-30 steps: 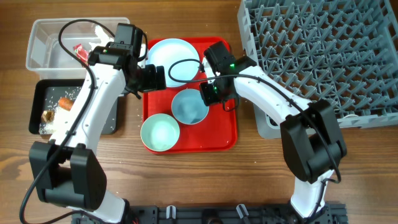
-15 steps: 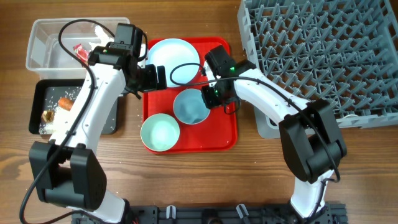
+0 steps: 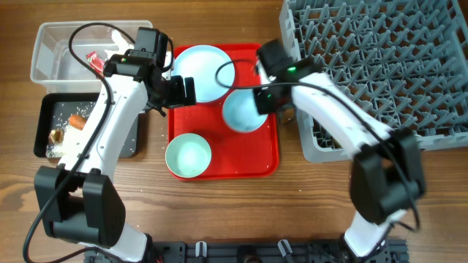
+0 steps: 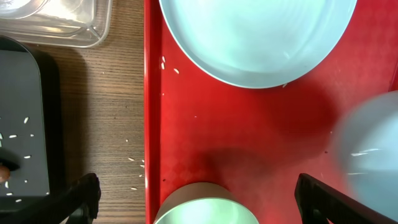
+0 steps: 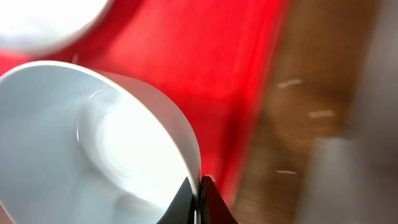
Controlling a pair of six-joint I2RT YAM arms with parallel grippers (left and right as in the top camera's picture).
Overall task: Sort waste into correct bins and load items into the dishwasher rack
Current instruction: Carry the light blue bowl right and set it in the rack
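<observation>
My right gripper (image 3: 259, 102) (image 5: 200, 193) is shut on the rim of the pale blue bowl (image 3: 243, 112) (image 5: 93, 137), which hangs tilted above the right side of the red tray (image 3: 223, 164). On the tray's far part lies the pale blue plate (image 3: 201, 66) (image 4: 255, 37). My left gripper (image 3: 180, 91) (image 4: 199, 200) hovers open and holding nothing over the tray's left edge, with the pale green bowl (image 3: 188, 155) (image 4: 199, 210) a little in front of it. The grey dishwasher rack (image 3: 373, 66) stands at the right.
The black tray (image 3: 51, 109) at the left holds a carrot (image 3: 75, 121), a brown scrap (image 3: 55, 136) and rice. Behind it, the clear tub (image 3: 55, 44) holds a red wrapper (image 3: 93, 58). Loose rice grains (image 4: 138, 163) lie on the wood by the red tray.
My right gripper has lifted the pale blue bowl off the red tray and carried it to the right, toward the rack. The left arm has stayed where it was.
</observation>
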